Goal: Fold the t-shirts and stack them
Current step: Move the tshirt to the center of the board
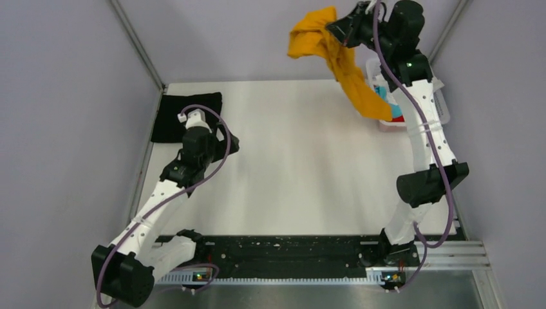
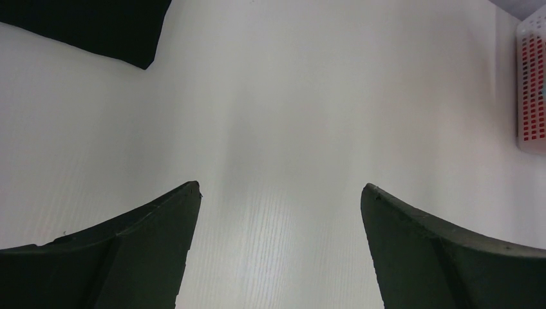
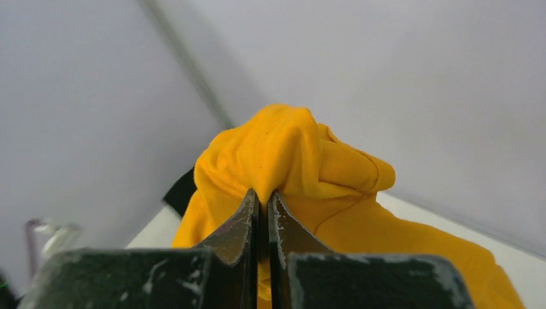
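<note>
My right gripper [image 1: 336, 28] is raised high at the back right and is shut on the mustard-orange t-shirt [image 1: 335, 58], which hangs bunched from it down toward the basket. In the right wrist view the jaws [image 3: 263, 196] pinch a fold of the orange t-shirt [image 3: 290, 154]. A folded black t-shirt [image 1: 185, 116] lies flat at the back left corner of the table; its corner shows in the left wrist view [image 2: 96, 26]. My left gripper [image 1: 233, 145] is open and empty just right of the black shirt, over bare table [image 2: 280, 190].
A white mesh basket [image 1: 439, 103] stands at the back right edge with light-blue [image 1: 385, 94] and red cloth [image 1: 398, 118] inside; it also shows in the left wrist view [image 2: 531, 84]. Grey walls and metal frame posts enclose the white table [image 1: 296, 167].
</note>
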`<state>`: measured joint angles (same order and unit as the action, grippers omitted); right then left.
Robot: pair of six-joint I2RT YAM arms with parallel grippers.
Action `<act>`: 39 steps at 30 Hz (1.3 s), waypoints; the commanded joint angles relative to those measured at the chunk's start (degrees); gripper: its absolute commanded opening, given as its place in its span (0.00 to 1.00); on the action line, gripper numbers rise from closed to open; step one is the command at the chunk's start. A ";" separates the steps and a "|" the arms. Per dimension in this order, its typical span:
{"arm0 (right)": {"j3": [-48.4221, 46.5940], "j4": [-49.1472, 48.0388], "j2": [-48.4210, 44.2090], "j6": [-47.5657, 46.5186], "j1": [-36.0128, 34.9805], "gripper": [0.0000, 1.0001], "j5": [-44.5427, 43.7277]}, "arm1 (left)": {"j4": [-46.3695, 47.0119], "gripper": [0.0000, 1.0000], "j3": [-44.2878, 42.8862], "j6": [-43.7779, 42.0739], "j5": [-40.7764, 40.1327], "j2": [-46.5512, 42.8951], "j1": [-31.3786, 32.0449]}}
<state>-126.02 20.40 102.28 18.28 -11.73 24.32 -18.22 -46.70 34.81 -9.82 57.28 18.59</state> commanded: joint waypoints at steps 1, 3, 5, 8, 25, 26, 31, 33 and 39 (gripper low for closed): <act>-2.34 -4.19 -1.89 3.50 -6.30 0.00 16.30 | 1.78 0.99 0.68 0.01 1.70 -1.60 0.00; -2.29 -4.14 -1.55 3.90 -9.25 0.00 20.17 | 1.77 0.99 1.29 0.73 1.64 -2.28 0.04; -2.32 -4.43 -1.24 5.03 -11.92 0.00 23.41 | 2.20 0.99 2.15 1.09 2.04 -3.27 0.04; -0.44 -6.01 -1.22 7.06 -15.01 0.00 29.37 | 2.74 0.99 2.92 1.18 2.08 -4.63 0.04; 64.38 6.21 -23.11 2.44 -10.93 0.38 -20.66 | -2.15 0.99 10.24 2.00 2.27 -11.41 0.02; 65.34 8.48 -23.36 1.49 -10.77 0.56 -26.67 | -3.02 0.99 9.97 1.91 2.33 -11.09 -0.01; 67.62 12.12 -29.27 0.62 -10.84 0.87 -41.05 | -9.57 0.99 9.76 1.06 4.03 -9.21 0.07; 69.35 9.45 -33.27 -0.87 -10.98 0.93 -38.75 | -12.44 0.99 10.07 2.36 3.15 -8.50 0.05; 77.13 0.08 -42.42 -6.43 -13.96 0.94 -23.73 | -17.84 0.99 12.36 8.43 5.90 -9.76 0.05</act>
<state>-53.06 27.92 64.62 17.17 -23.16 -6.92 -31.75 -36.36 38.79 -6.66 49.28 18.59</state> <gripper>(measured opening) 0.938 0.987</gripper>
